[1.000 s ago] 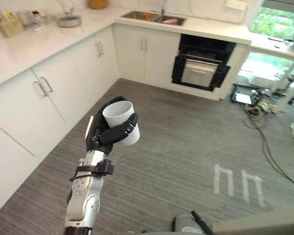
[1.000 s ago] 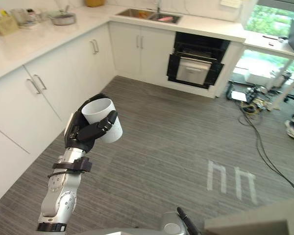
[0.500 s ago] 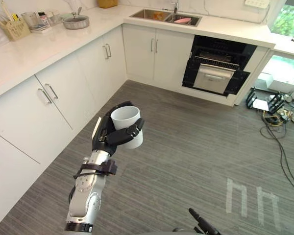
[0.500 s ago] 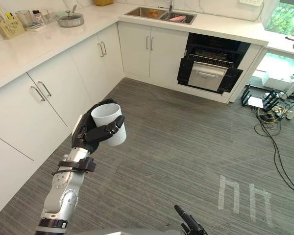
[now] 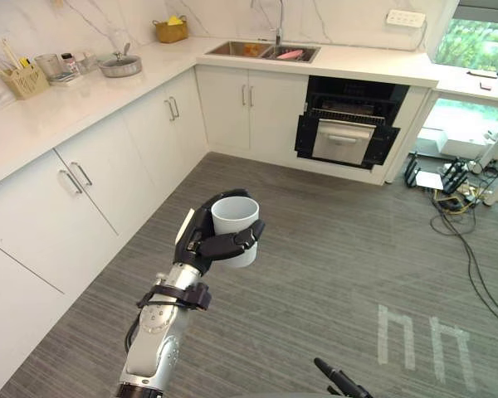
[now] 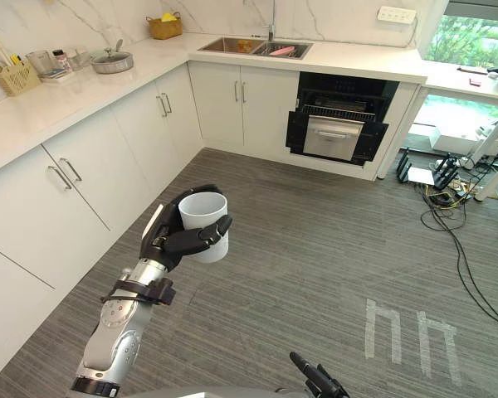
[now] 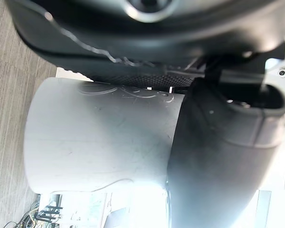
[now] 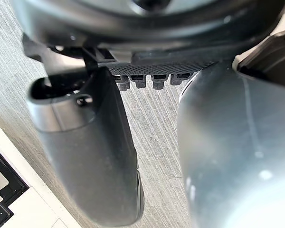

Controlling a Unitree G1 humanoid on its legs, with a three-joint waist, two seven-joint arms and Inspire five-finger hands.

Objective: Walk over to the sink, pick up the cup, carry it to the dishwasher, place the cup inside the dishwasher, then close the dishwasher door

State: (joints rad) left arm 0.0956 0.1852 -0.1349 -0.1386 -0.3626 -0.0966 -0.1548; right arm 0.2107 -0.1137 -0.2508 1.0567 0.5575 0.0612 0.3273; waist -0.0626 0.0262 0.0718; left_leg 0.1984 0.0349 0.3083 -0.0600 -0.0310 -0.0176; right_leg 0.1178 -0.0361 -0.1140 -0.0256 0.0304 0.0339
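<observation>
Grey plank floor spreads across the kitchen. White cabinets run in an L under a pale counter. Dishwasher sits at the far run, just beside the sink; its door hangs partly open, dark inside. Left hand is raised over the floor, well apart from the dishwasher, fingers and thumb curled round the white cup. Cup is roughly upright, mouth up, nothing seen inside. Right hand shows above the floor; it is open. On the counter: a lidded pot, a utensil holder, a small basket.
</observation>
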